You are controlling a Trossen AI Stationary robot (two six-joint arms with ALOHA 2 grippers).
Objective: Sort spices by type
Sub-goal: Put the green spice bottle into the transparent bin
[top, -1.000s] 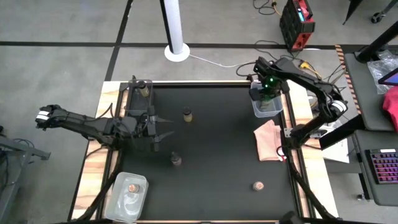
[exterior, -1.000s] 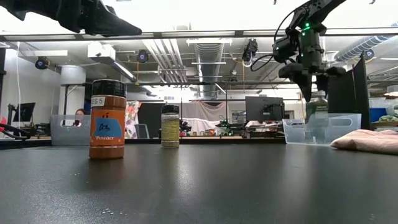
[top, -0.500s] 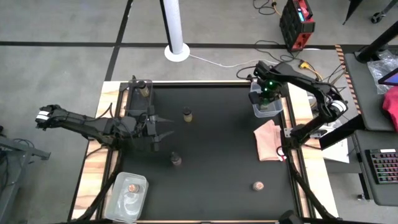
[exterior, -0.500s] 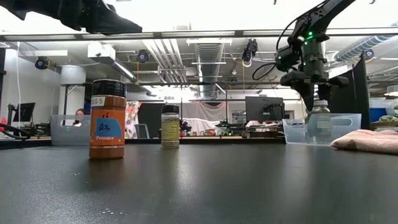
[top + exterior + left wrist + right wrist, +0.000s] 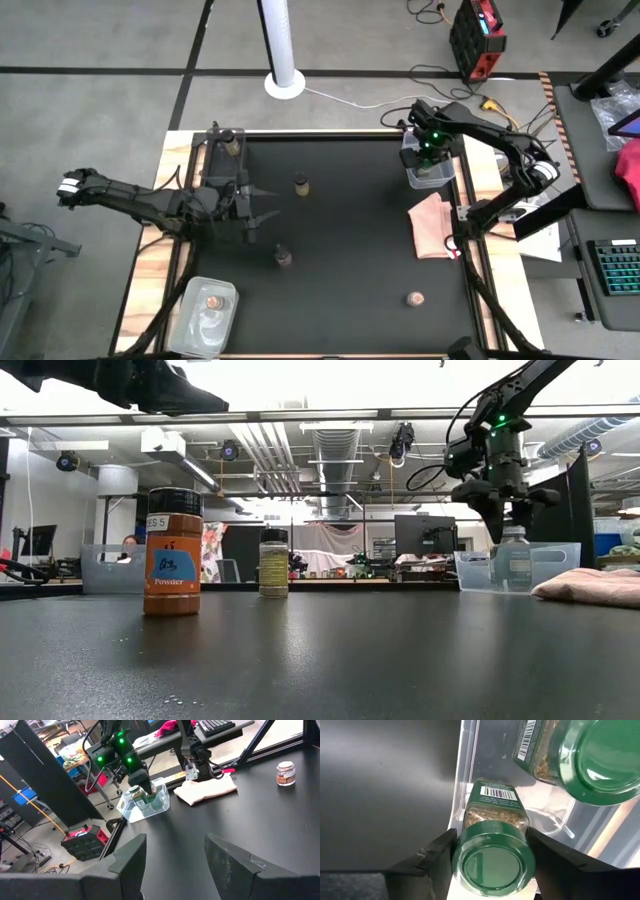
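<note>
You are at the release: the right gripper (image 5: 492, 857) has a green-lidded jar (image 5: 494, 842) down inside the clear tub (image 5: 428, 172) at the upper right of the overhead picture. In the right wrist picture the jar sits between the two dark fingers (image 5: 427, 857), lid toward the camera. The fingers flank the lid closely on both sides, and I cannot tell whether they are gripping it or have just let go. A second green-lidded jar (image 5: 580, 755) lies in the same tub, just beside the first.

To finish well, spread the fingers fully before you lift, and rise straight up. My guess is that a sideways pull would drag the lid, tip the jar against its neighbour or nudge the light tub along the desk (image 5: 350, 240). Clear the tub wall before you swing away.

In the low picture the gripper hangs over the tub at the right, with the pink cloth (image 5: 435, 225) just past it.

The left gripper (image 5: 250, 205) waits at the left of the overhead picture, fingers set wide and holding nothing.

Three jars stand loose on the desk: a dark-lidded one (image 5: 283, 256) below centre, another above centre, and a pinkish-topped one (image 5: 414, 298) at the lower right. Two others already sit in tubs at the upper left (image 5: 231, 143) and lower left (image 5: 212, 301).
</note>
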